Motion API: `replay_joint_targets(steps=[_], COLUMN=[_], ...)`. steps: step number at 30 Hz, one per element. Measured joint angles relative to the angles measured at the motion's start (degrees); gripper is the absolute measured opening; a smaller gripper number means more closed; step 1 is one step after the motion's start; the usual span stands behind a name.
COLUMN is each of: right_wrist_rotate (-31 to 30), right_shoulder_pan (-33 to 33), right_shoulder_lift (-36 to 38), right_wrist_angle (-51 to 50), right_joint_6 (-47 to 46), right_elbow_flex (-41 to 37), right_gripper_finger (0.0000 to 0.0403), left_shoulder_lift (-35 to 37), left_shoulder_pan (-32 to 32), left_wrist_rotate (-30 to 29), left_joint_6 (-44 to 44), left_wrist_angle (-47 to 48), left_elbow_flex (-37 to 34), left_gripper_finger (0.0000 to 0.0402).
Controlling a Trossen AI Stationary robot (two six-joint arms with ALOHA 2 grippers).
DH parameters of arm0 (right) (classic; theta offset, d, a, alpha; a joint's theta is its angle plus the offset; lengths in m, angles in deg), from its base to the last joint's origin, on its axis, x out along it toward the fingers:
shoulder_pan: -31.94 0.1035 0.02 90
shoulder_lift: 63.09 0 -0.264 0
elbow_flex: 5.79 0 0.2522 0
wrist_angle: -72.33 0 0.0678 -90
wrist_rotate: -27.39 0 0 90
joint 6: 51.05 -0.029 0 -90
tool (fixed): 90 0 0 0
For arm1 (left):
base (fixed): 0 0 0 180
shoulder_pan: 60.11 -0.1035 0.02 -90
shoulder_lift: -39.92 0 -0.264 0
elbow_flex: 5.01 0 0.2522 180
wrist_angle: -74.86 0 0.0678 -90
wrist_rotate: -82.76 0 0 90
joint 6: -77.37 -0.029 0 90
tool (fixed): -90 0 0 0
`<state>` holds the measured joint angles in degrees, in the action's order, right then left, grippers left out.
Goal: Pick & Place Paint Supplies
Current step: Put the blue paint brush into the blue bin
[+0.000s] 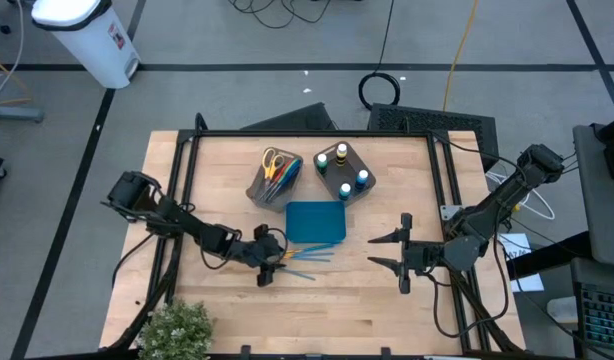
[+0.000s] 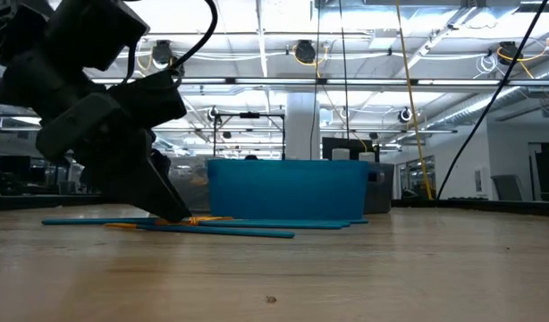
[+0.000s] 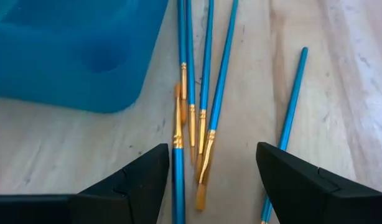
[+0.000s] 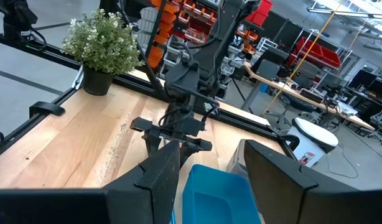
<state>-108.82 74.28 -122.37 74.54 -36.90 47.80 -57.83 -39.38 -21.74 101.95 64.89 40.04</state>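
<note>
Several thin blue brushes [image 3: 204, 106] with gold ferrules lie flat on the wooden table, next to the teal tray [image 1: 315, 221]. One more brush [image 3: 292, 112] lies a little apart from them. My left gripper [image 3: 209, 186] is open and slants down, low over the table. Its two fingers stand on either side of the brushes' bristle ends [image 2: 198, 220]. My right gripper [image 1: 403, 252] hangs open above the table's right half, with nothing between its fingers. Scissors [image 1: 275, 160] stand in the left bin and white-capped paint bottles [image 1: 344, 172] in the right one.
Two grey-brown bins [image 1: 271, 192] [image 1: 327, 160] stand behind the tray, toward the far edge. A potted plant [image 1: 177, 330] sits at the near left corner. Bare wood lies between the brushes and my right gripper. A black frame rail [image 1: 187, 190] runs along the table's sides.
</note>
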Motion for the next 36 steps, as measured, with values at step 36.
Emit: replay_joint_targets(steps=[36], right_wrist_rotate=[0.0], right_shoulder_pan=[0.02], right_shoulder_lift=[0.0], right_wrist_angle=[-0.02], right_joint_6=[0.0], right_elbow_flex=[0.0], right_gripper_finger=[0.0171], left_shoulder_lift=[-0.55], left_shoulder_pan=[1.47], left_wrist_rotate=[-6.67], left_joint_6=[-4.03], left_wrist_angle=[-3.38], left_elbow_flex=[-0.02], left_gripper_finger=[0.025])
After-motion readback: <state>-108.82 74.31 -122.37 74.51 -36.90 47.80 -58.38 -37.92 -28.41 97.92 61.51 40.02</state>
